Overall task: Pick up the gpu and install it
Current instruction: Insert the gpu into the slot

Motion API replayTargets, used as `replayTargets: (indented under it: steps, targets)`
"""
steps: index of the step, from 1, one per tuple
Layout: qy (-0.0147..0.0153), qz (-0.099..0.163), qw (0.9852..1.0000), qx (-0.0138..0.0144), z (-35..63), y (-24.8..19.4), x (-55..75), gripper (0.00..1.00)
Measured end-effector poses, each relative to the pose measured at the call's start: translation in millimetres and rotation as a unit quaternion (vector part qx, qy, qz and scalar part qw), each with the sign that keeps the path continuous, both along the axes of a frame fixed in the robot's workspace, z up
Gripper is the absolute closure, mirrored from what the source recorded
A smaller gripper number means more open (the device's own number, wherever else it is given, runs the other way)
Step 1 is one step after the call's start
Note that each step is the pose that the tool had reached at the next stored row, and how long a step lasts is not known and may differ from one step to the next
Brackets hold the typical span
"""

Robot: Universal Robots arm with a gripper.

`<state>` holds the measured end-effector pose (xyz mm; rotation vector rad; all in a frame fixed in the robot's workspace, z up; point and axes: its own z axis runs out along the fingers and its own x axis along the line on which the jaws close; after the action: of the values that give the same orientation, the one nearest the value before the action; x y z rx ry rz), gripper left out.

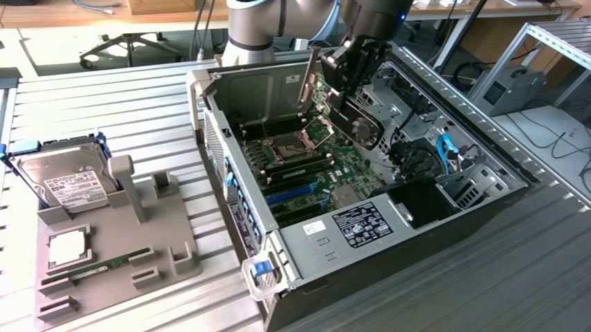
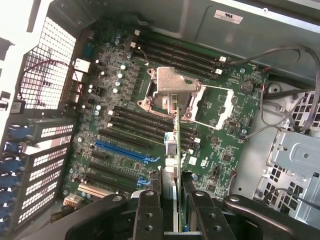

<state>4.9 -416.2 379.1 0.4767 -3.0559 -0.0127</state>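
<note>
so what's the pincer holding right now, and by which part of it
the gpu. the pincer clamps it across its two flat faces at the top edge, and the card hangs edge-down above the motherboard

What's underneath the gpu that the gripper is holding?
The motherboard: its CPU socket, black slots and a blue slot. The strip directly beneath the gpu is covered by it.

You have a ribbed metal table (image 1: pixel 120 90) running under the whole scene. At the far side, on the exterior view's left, a chair base (image 1: pixel 124 45) stands on a pale, brightly lit floor (image 1: pixel 55 48) in front of a wooden desk (image 1: pixel 55 12). On the exterior view's right you see a metal rack (image 1: pixel 544 41), with a grey box (image 1: pixel 513 86) by its leg. Black cables (image 1: pixel 554 142) lie nearer on the floor.
</note>
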Motion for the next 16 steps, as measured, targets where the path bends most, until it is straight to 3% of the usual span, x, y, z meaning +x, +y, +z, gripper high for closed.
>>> replayTargets:
  steps: [16]
  targets:
    - [0.0, 0.057, 0.9984, 0.0, -0.1, 0.0, 0.0, 0.73]
